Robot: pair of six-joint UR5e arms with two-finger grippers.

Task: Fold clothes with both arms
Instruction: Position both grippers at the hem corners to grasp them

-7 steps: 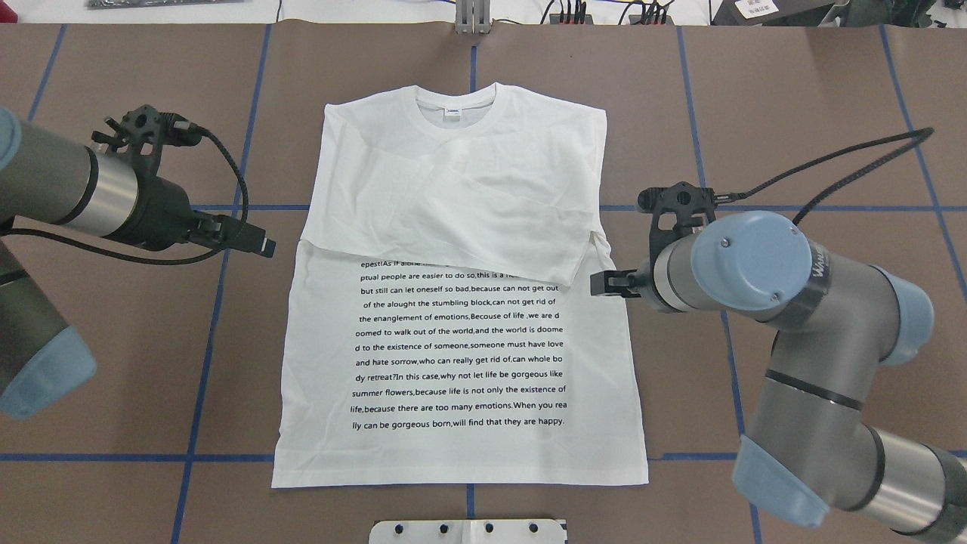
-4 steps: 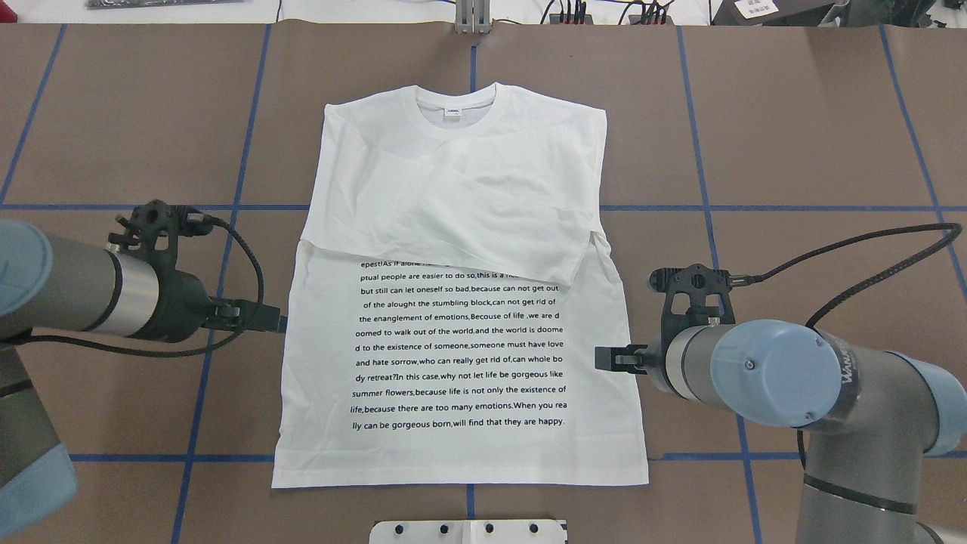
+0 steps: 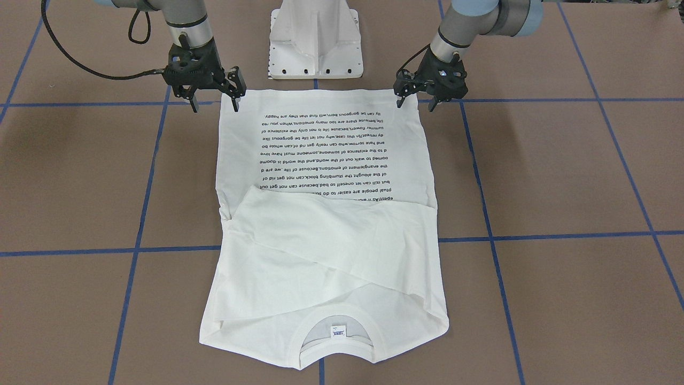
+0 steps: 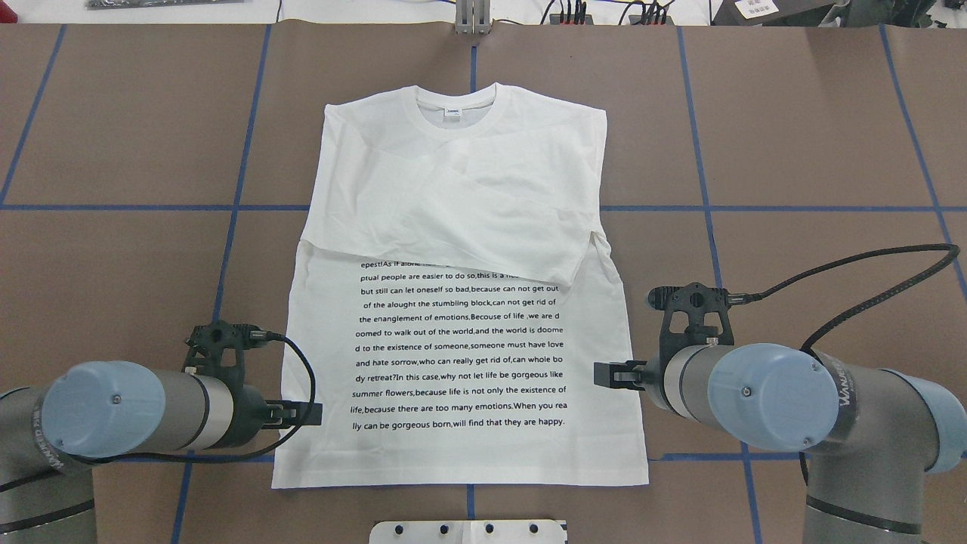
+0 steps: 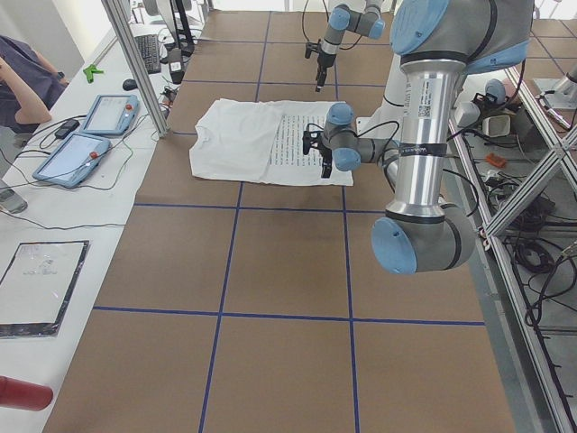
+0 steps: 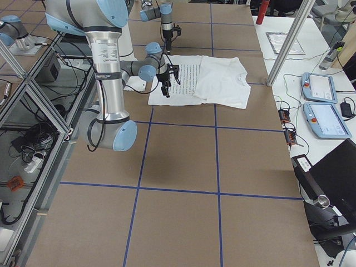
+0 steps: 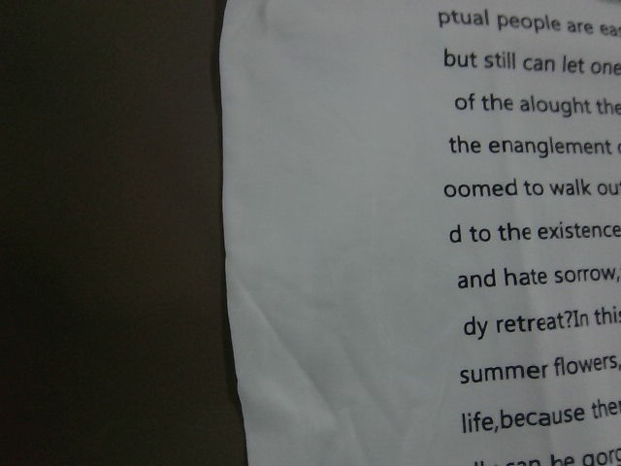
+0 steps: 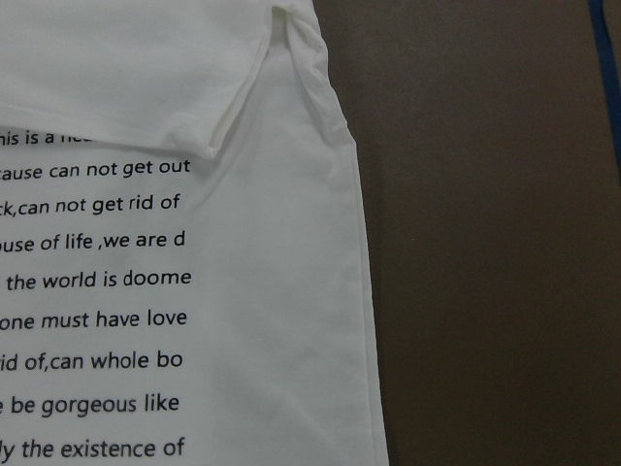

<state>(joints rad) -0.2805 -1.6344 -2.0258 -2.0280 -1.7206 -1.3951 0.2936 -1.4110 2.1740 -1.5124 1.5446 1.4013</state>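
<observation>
**Item: white long-sleeved T-shirt, mid-fold, hem grasp pending**

Position: The T-shirt is laid flat at the middle of the brown surface, printed text upward, collar away from the robot. Both sleeves are folded across the chest, one over the other. The hem is laid nearest the white pedestal base.

Jaws: The left gripper and right gripper are placed at opposite side edges of the shirt, near the hem corners. In the front-facing view both sets of jaws are seen spread wide, with nothing held. No jaw tip is touching the cloth yet.

Step in hand: The sleeve fold is judged complete. The arms are judged to be lining up for a lengthwise fold, hem toward collar.

Next move: Both hem corners would need to be pinched together, with the lower layer caught too, then lifted evenly and carried toward the collar so that the thin cloth is not skewed.

Not determined: Neither wrist view shows its own jaws, only a shirt edge, lines of print and dark surface. In the overhead view the jaw gap cannot be made out. The neck label is too small to read.
</observation>
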